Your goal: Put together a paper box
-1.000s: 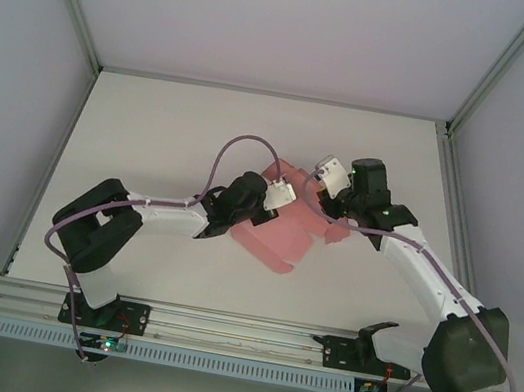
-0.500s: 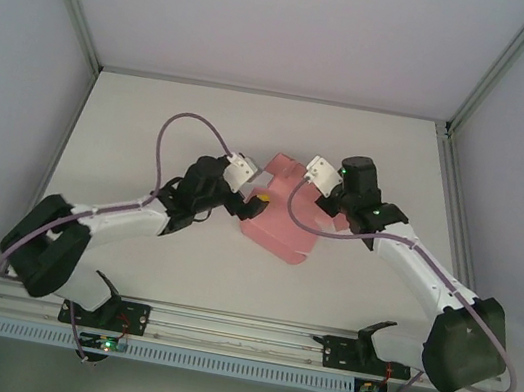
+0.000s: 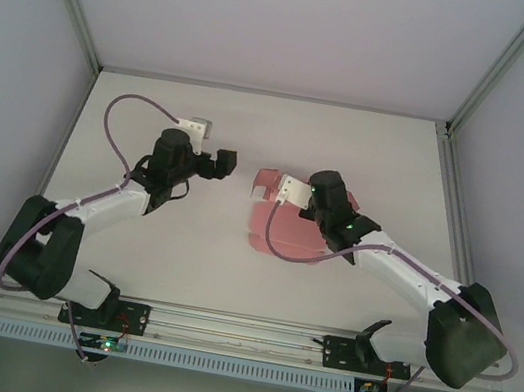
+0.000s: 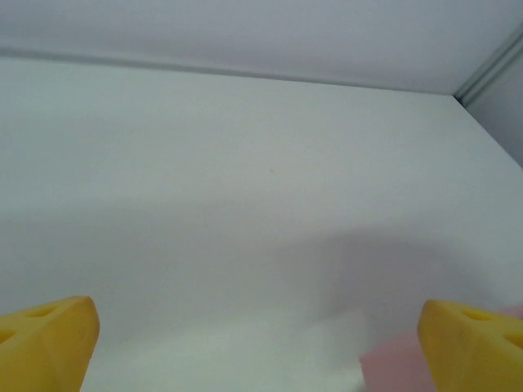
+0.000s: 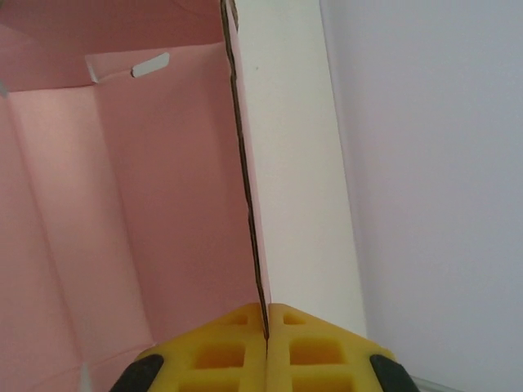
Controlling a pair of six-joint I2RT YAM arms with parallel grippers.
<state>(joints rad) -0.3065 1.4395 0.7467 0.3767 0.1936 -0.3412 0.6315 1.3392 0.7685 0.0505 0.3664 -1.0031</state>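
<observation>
Partly done, I judge: the paper box (image 3: 280,238) lies on the desk (image 3: 381,156) as an open pink shell, walls half raised and its slot (image 5: 149,65) empty, one wall pinched in the right jaws while the left jaws gape empty nearby

You've got 1 paper box (image 3: 281,232) ~4 o'clock off ctr, 2 grippers (left gripper (image 3: 226,163), right gripper (image 5: 267,331)), 2 purple cables (image 3: 137,97), 1 table (image 3: 391,158).
</observation>
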